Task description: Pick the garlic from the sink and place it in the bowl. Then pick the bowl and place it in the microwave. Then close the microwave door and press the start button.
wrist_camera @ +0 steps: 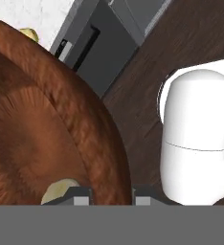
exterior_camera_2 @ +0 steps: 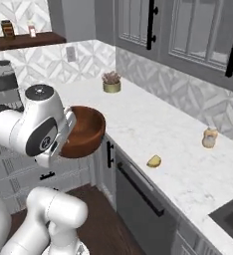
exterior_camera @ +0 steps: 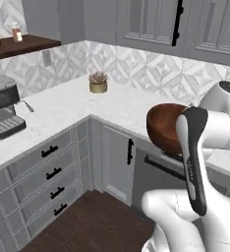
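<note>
The reddish-brown wooden bowl (exterior_camera: pixel 162 126) (exterior_camera_2: pixel 86 130) (wrist_camera: pixel 42 134) hangs in the air in front of the counter edge, held roughly upright. My gripper (wrist_camera: pixel 110 197) is shut on its rim, one finger inside the wall and one outside. The garlic (wrist_camera: pixel 60 189), a cream-white bulb, lies inside the bowl close to the inner finger. My white arm covers the bowl's right part in the left base view and its left part in the right base view. A corner of the dark sink (exterior_camera_2: pixel 230 214) shows at the lower right. The microwave and its door are out of view.
A small potted plant (exterior_camera: pixel 98 82) (exterior_camera_2: pixel 111 81) stands by the backsplash. A coffee machine (exterior_camera: pixel 2 107) sits on the left counter. On the counter (exterior_camera_2: pixel 158 124) lie a yellow piece (exterior_camera_2: pixel 154 161) and a small tan jar (exterior_camera_2: pixel 209 138). A dark dishwasher front (exterior_camera_2: pixel 138 196) is below, grey wall cabinets above.
</note>
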Controlling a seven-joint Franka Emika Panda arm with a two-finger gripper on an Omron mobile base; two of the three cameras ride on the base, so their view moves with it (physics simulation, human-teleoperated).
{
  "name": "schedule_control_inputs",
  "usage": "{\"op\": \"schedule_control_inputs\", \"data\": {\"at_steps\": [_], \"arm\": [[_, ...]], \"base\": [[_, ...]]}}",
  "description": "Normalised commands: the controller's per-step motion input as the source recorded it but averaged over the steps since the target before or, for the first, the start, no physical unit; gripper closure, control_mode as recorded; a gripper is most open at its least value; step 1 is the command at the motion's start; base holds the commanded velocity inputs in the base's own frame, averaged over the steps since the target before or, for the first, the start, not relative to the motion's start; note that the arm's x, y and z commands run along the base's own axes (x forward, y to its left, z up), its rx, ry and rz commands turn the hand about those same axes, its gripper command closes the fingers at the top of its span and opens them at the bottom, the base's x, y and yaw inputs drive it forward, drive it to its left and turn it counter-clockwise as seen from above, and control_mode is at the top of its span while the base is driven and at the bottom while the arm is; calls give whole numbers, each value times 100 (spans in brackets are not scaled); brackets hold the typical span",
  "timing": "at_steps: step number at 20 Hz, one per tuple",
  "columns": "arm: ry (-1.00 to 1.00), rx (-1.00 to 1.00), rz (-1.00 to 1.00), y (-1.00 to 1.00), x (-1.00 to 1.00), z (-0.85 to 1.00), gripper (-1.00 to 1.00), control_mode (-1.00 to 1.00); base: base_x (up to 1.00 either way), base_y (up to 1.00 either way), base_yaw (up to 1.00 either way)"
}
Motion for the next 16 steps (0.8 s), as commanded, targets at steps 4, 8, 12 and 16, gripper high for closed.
{"op": "schedule_control_inputs", "data": {"at_steps": [4, 8, 12, 16], "arm": [[0, 0, 0, 0, 0, 0, 100, 100], [0, 0, 0, 0, 0, 0, 100, 100], [0, 0, 0, 0, 0, 0, 100, 100], [0, 0, 0, 0, 0, 0, 100, 100]], "base": [[0, 89, 76], [0, 72, 80], [0, 56, 80], [-1, 57, 71]]}}
